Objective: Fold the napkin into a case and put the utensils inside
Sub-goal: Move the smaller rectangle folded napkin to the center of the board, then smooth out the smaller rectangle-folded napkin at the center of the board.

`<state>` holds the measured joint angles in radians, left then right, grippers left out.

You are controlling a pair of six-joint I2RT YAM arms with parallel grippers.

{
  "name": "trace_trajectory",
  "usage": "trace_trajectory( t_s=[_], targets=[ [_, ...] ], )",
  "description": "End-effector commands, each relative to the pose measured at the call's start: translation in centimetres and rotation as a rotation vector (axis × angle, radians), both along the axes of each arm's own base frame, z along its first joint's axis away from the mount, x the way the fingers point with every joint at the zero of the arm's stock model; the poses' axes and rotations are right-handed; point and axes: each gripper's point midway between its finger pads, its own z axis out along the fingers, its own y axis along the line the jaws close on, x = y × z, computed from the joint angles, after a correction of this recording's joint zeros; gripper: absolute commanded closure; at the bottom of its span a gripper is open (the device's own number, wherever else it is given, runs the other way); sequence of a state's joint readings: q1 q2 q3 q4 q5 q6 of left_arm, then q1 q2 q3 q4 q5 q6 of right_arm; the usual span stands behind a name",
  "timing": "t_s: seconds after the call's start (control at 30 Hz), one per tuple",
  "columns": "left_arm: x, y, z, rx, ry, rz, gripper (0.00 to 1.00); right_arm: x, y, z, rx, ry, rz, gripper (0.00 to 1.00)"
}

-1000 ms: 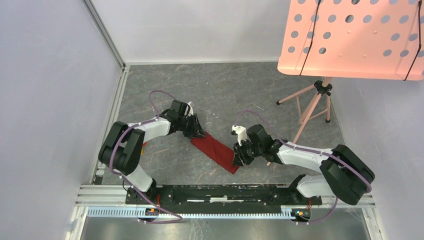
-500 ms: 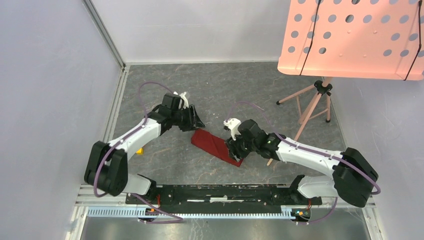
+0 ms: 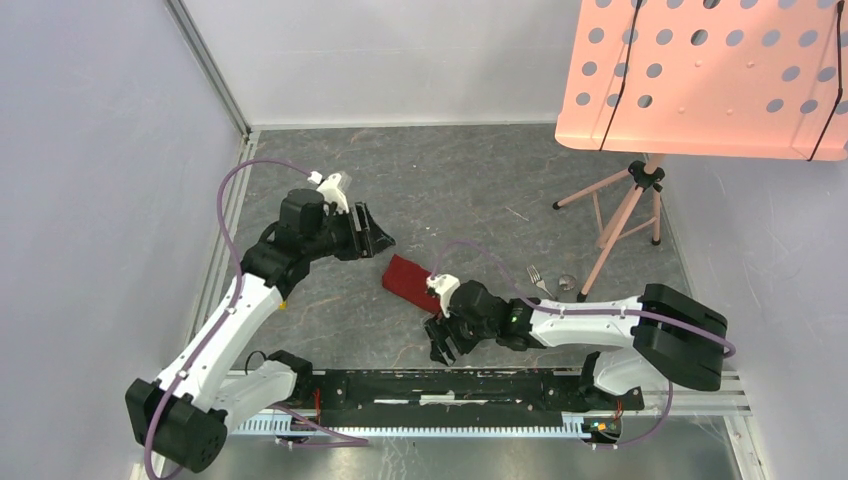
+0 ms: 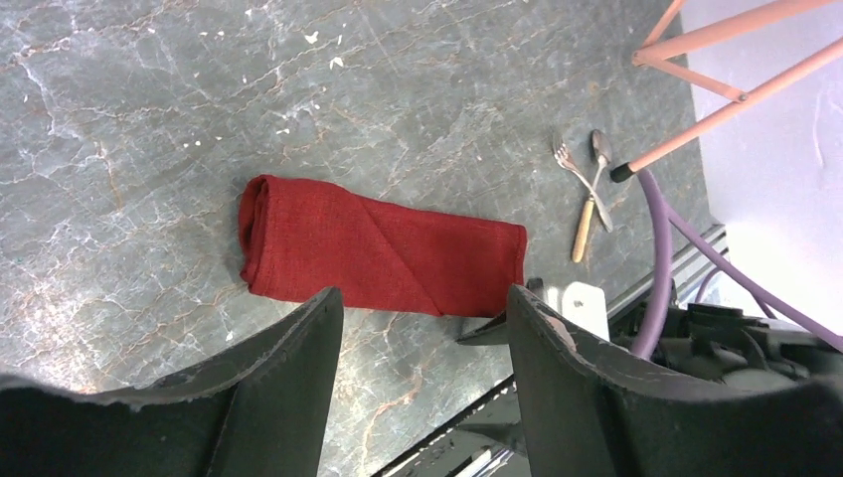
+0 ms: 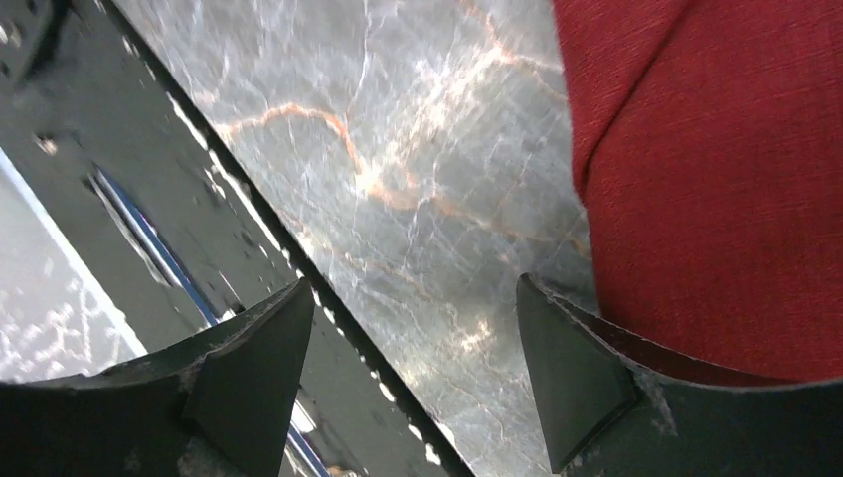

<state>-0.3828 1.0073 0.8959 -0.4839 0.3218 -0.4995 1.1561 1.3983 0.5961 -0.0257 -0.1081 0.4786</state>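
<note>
Left gripper (image 3: 372,232): released, jaws apart with nothing between them, hanging over the table (image 3: 450,170) off the far end of the napkin
Right gripper (image 3: 440,345): released too, jaws wide and empty, low at the napkin's near end
Napkin (image 3: 407,280): folded into a narrow flat case, lying on the table between the two grippers
Overhead view alone: both arms together, the case partly hidden under the right wrist, the pink perforated board (image 3: 700,75) on its tripod (image 3: 625,215) off to the right gripper's outer side
Left wrist view alone: the whole case (image 4: 383,253) just beyond its gripper (image 4: 425,298), a diagonal fold line across it, one end rounded and thick
Utensils: fork (image 4: 567,159) and spoon (image 4: 601,147) lie crossed on the table past the case's other end, beside a tripod foot; overhead they are small glints (image 3: 537,275)
Right wrist view alone: close red weave (image 5: 716,179) by the right-hand finger of its gripper (image 5: 410,288), marbled table between the fingers, dark base rail (image 5: 149,199) by the left-hand one
Contact: that finger may brush the cloth; the blur leaves it unclear
</note>
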Motion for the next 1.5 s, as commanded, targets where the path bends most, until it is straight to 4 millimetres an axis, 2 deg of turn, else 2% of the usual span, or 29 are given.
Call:
trace_trajectory(
  t_s=[0.0, 0.2, 0.33, 0.47, 0.53, 0.57, 0.6, 0.67, 0.7, 0.8, 0.9, 1.0, 1.07, 1.2, 1.3, 1.47],
  targets=[
    [-1.8, 0.0, 0.6, -0.018, -0.024, -0.054, 0.31, 3.3, 0.1, 0.5, 0.081, -0.047, -0.179, 0.18],
    [-3.5, 0.1, 0.9, -0.055, -0.028, -0.075, 0.31, 6.8, -3.8, -0.9, 0.056, -0.071, -0.341, 0.17],
    [-4.4, 0.0, 1.5, -0.087, -0.036, -0.084, 0.3, 10.7, -6.7, -1.0, 0.016, -0.118, -0.437, 0.17],
    [-4.8, 0.1, 1.6, -0.095, -0.042, -0.082, 0.3, 17.1, -9.8, 0.0, -0.079, -0.24, -0.513, 0.14],
    [-4.8, 0.1, 1.2, -0.094, -0.034, -0.083, 0.29, 21.4, -10.6, 1.3, -0.073, -0.271, -0.54, 0.12],
    [-4.7, -0.1, 0.9, -0.096, -0.024, -0.089, 0.29, 23.2, -11.1, 1.3, -0.076, -0.261, -0.552, 0.12],
    [-4.7, -0.3, 0.6, -0.099, -0.012, -0.098, 0.29, 25.2, -11.0, 2.0, -0.062, -0.266, -0.556, 0.12],
    [-4.4, -1.0, -0.2, -0.111, 0.029, -0.121, 0.28, 27.7, -11.0, 2.8, -0.052, -0.248, -0.55, 0.12],
    [-4.2, -1.4, -0.8, -0.123, 0.049, -0.132, 0.28, 28.4, -10.9, 2.9, -0.049, -0.239, -0.534, 0.12],
    [-3.1, -2.9, -1.9, -0.182, 0.091, -0.153, 0.22, 28.3, -11.2, 2.9, -0.058, -0.167, -0.518, 0.12],
    [-1.7, -3.7, -3.3, -0.202, 0.115, -0.139, 0.21, 25.2, -11.3, 2.1, -0.009, -0.12, -0.506, 0.11],
    [-0.1, -4.9, -5.0, -0.204, 0.147, -0.141, 0.23, 23.5, -11.1, 2.2, 0.078, -0.107, -0.505, 0.11],
    [0.8, -6.2, -5.7, -0.228, 0.174, -0.161, 0.27, 23.0, -10.5, 2.6, 0.141, -0.099, -0.489, 0.11],
    [2.7, -9.4, -5.7, -0.366, 0.219, -0.222, 0.48, 24.2, -9.3, 4.6, 0.289, -0.077, -0.476, 0.12],
    [3.9, -10.9, -5.9, -0.41, 0.234, -0.24, 0.63, 25.8, -8.2, 6.8, 0.427, -0.058, -0.461, 0.12],
    [4.6, -12.4, -8.3, -0.425, 0.292, -0.27, 0.72, 28.0, -5.1, 11.1, 0.653, -0.023, -0.381, 0.11]
  ],
)
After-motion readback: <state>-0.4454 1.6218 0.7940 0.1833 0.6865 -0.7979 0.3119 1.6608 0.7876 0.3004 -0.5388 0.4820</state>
